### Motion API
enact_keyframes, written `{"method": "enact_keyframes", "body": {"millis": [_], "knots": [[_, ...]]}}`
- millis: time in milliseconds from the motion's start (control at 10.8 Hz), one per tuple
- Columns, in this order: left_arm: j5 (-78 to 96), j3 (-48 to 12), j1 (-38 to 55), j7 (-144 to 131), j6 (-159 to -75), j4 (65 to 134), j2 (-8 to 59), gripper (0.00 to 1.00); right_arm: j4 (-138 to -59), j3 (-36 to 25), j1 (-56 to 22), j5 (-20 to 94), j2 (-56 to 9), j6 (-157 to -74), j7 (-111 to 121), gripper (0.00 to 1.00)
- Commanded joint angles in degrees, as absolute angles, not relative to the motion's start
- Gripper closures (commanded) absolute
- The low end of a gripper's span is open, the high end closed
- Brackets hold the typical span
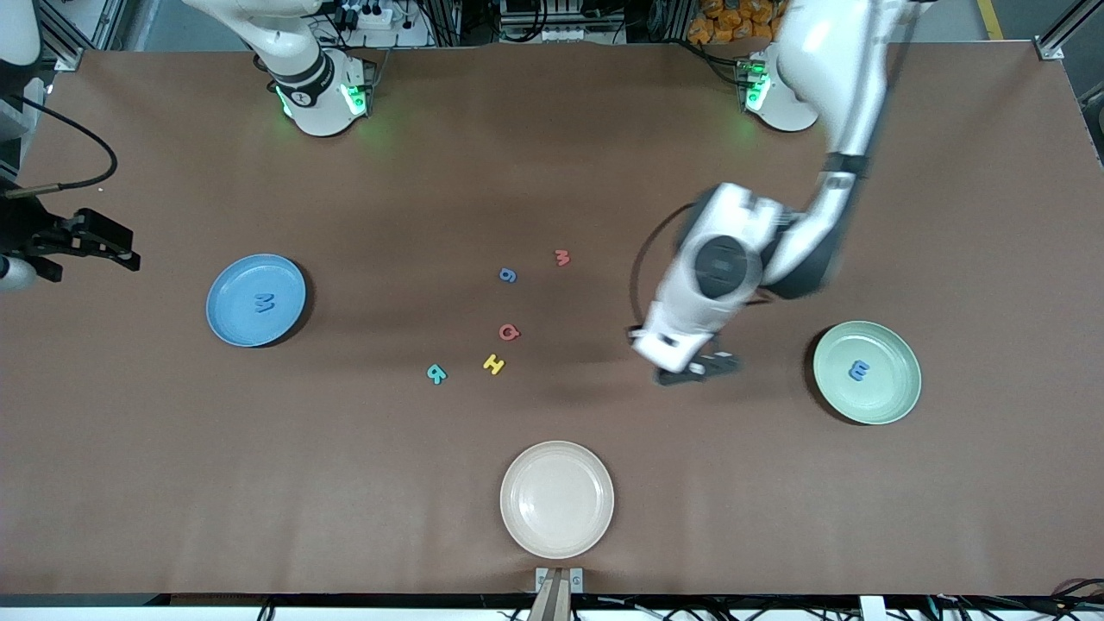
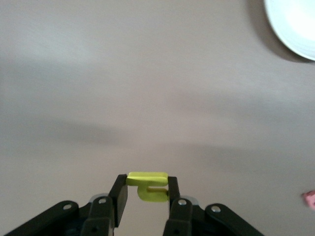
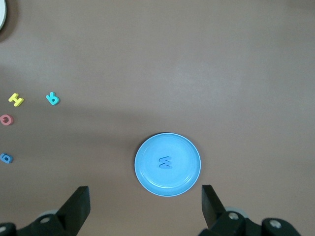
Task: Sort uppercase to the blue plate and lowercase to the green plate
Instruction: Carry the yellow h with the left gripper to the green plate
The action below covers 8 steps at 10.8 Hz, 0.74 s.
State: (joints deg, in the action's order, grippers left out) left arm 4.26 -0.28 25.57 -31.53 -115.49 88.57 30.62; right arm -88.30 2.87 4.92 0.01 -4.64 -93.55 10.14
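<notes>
Right gripper (image 3: pixel 145 209) parked high at the right arm's end of the table, fingers spread wide, nothing held. Blue plate (image 1: pixel 256 299) beneath it, blue M (image 1: pixel 264 302) lying in it. Mid-table, loose: teal R (image 1: pixel 437 373), yellow H (image 1: pixel 493 364), red Q (image 1: pixel 510 332), blue g (image 1: pixel 508 275), small red letter (image 1: pixel 562 257). Beige plate (image 1: pixel 557 498) nearest the front camera. Left gripper (image 2: pixel 147 189) over bare table beside green plate (image 1: pixel 867 372); clamped on small yellow hooked letter (image 2: pixel 149 185), seen in left wrist view only. Blue e-like letter (image 1: pixel 858 370) in green plate.
</notes>
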Motion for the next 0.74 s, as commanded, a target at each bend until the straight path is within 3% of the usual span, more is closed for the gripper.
{"method": "enact_keyframes", "body": {"millis": [0, 370, 648], "knots": [[3.25, -3.16, 14.99, -16.34, -110.32, 90.35, 27.08, 0.90, -91.93, 3.78, 5.37, 0.79, -1.24, -94.66, 9.40, 0.00], [3.69, -2.99, 4.15, 6.01, -109.16, 90.35, 28.03, 0.90, -92.37, 3.60, 5.36, 1.14, -0.18, -94.04, 8.61, 0.00], [3.60, -1.24, 1.23, 15.28, -109.25, 90.35, 31.63, 0.89, -92.72, 3.52, 5.45, 1.23, 0.35, -93.78, 8.61, 0.00]]}}
